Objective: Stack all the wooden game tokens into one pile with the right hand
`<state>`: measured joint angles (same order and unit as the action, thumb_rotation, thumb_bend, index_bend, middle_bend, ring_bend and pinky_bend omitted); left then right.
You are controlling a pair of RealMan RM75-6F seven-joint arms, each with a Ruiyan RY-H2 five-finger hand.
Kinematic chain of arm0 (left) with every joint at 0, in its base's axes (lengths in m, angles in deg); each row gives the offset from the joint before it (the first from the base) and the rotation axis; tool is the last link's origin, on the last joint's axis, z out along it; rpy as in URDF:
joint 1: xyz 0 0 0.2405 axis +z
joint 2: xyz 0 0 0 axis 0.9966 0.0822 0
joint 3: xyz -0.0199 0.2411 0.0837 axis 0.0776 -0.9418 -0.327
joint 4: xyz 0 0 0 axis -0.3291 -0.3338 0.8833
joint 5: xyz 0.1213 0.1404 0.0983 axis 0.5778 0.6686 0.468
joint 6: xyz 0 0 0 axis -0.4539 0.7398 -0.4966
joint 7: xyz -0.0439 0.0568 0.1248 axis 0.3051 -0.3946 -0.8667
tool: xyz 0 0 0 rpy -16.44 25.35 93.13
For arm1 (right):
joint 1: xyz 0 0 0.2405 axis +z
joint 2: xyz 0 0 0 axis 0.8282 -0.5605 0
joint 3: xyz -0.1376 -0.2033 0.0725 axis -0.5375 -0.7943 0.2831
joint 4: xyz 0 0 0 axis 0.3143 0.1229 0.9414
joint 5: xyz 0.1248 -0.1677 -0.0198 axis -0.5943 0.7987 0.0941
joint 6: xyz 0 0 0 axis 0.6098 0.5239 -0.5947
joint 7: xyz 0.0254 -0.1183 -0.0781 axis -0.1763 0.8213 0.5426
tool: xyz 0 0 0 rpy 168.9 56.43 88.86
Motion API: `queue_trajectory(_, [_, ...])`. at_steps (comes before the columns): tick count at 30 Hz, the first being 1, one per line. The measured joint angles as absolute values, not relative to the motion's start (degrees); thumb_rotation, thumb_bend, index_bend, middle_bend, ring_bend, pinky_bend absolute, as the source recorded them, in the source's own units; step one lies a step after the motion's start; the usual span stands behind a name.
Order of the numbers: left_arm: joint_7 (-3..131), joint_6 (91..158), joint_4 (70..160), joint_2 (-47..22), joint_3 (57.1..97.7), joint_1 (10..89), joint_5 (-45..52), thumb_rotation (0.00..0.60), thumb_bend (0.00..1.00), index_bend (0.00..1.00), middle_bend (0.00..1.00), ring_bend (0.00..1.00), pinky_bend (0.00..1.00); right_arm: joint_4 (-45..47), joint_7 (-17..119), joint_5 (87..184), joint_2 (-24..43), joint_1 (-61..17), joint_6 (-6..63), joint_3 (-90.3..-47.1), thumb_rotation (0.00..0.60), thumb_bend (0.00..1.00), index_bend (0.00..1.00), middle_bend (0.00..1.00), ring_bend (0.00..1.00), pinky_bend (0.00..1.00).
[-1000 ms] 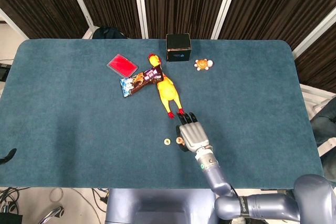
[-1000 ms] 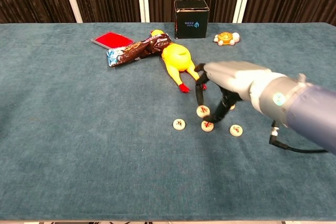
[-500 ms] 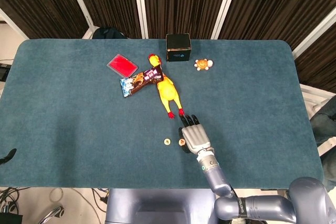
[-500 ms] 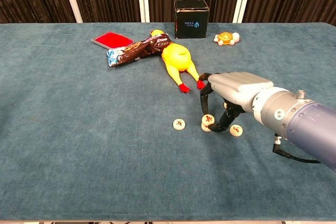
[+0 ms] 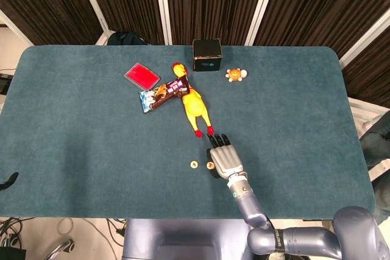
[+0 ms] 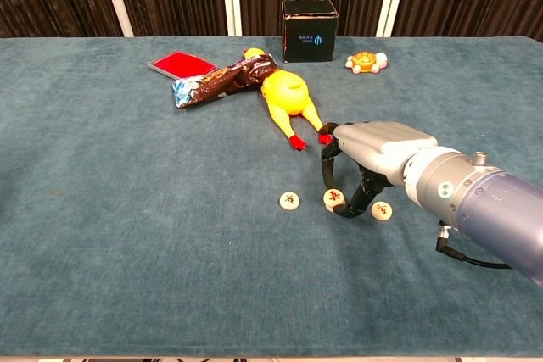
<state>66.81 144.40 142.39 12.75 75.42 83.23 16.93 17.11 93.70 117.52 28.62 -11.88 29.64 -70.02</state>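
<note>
My right hand (image 6: 377,157) reaches down over a small stack of two round wooden tokens (image 6: 334,200) and pinches the top one between thumb and a finger. A single token (image 6: 289,201) lies just left of the stack. Another single token (image 6: 382,209) lies just right of it, under the hand's palm side. In the head view the stack's top token shows almost whole beside the right hand (image 5: 225,159), and the left single token (image 5: 194,164) shows beside it. Only a black fingertip of my left hand shows, at the head view's left edge.
A yellow rubber chicken (image 6: 287,95) lies just beyond the hand, its red feet close to the fingers. Further back are a snack wrapper (image 6: 216,82), a red card (image 6: 181,64), a black box (image 6: 310,31) and a small turtle toy (image 6: 365,62).
The right hand lowered the token it carried onto the middle token, making a stack of two. The hand has settled slightly lower and stays around the stack.
</note>
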Motion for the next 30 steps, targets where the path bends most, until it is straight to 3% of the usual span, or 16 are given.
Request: queue_trajectory(30, [66.69, 144.29, 142.38, 12.77, 75.48, 83.19, 16.74, 0.600, 0.19, 0.11, 0.00, 0.00, 0.16, 16.99, 94.82, 116.62, 28.30, -11.92, 29.04, -69.66, 0.600, 0.36, 0.49, 0.00, 0.00, 0.00])
